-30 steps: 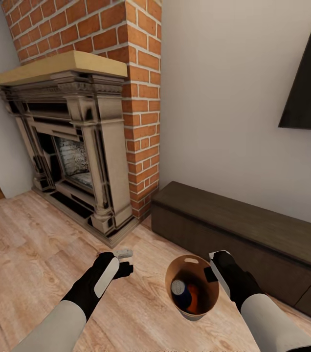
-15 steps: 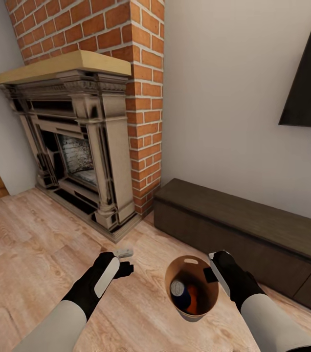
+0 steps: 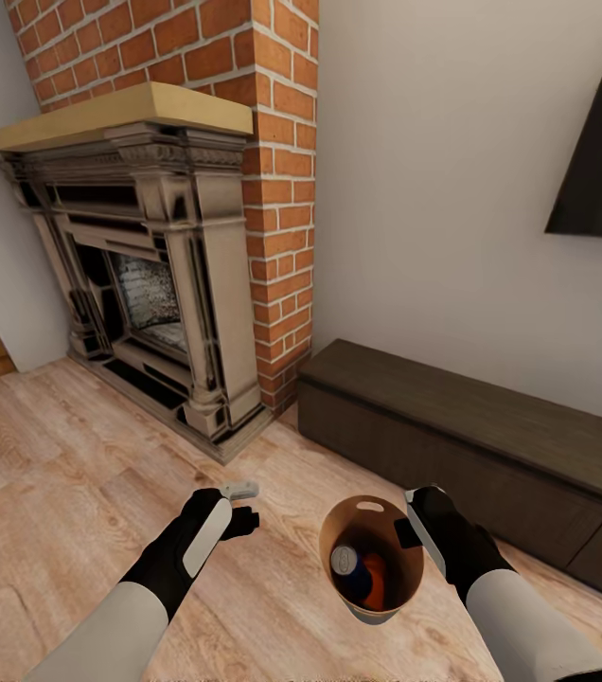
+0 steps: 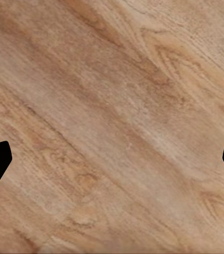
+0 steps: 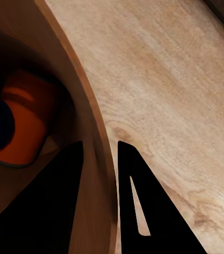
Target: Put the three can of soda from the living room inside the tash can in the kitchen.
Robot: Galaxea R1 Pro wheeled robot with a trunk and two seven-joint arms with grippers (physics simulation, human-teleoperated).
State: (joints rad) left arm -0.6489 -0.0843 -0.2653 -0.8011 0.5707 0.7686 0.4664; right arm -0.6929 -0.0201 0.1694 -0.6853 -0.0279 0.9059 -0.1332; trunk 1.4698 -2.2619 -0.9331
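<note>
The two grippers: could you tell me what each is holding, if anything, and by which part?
The right gripper pinches the trash can by its rim wall, one finger inside, one outside. The left gripper is open above the wood floor, holding nothing.

Both arms reach forward, low. The left gripper [image 3: 241, 507] hangs empty, fingers spread wide — the right gripper [image 5: 100, 159] is clamped on the tash can [image 3: 344, 530] rim — one finger [image 5: 54, 201] inside.

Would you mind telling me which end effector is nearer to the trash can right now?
The right end effector: it is pinched on the trash can wall at the rim. The left end effector hangs open over bare floor, apart from the can.
</note>
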